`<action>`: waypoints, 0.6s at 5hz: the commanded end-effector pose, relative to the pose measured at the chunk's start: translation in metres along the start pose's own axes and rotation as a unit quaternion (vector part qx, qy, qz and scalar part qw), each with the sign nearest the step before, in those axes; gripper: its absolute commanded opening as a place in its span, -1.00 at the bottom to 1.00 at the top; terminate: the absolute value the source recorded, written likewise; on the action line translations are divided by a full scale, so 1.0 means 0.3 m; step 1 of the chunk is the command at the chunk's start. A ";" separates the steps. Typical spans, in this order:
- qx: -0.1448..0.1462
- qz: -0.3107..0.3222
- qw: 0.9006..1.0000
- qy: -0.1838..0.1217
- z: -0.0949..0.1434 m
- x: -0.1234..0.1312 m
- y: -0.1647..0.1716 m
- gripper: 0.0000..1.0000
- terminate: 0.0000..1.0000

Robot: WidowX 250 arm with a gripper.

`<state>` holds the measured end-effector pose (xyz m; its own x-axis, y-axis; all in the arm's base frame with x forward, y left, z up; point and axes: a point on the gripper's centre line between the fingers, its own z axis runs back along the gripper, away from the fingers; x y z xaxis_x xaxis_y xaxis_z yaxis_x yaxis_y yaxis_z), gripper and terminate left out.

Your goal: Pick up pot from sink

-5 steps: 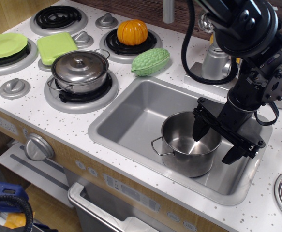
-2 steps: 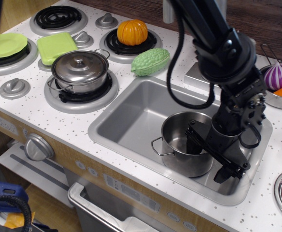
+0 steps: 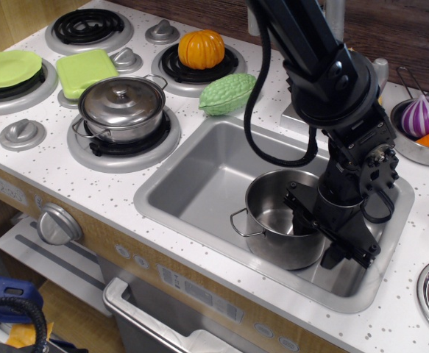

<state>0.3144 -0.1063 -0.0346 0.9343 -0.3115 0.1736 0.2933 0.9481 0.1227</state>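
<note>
Pot (image 3: 277, 228): stainless steel, lidless, stood upright in the right half of the sink (image 3: 199, 176); one wire loop handle is seen at its left. Sink: grey basin set in the white speckled worktop (image 3: 67, 184). End effector (image 3: 318, 239): black, lowered over the pot's right rim, jaws spread apart, one finger inside the pot, the other outside its wall. Lidded pot (image 3: 122, 107): placed on the near burner.

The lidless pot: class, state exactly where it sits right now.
The pot stands upright in the sink, in its front-right part, with the gripper straddling its right wall, one finger inside and one outside.
</note>
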 end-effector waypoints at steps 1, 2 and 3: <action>0.007 -0.001 1.000 -0.006 -0.009 -0.004 0.044 -1.00 -1.00; 0.018 -0.004 1.000 0.004 0.020 -0.001 0.062 -1.00 -1.00; 0.022 -0.004 0.999 0.028 0.109 0.030 0.095 -1.00 -1.00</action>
<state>0.3158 -0.0821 -0.0090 0.9555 -0.2946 0.0123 0.2886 0.9427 0.1672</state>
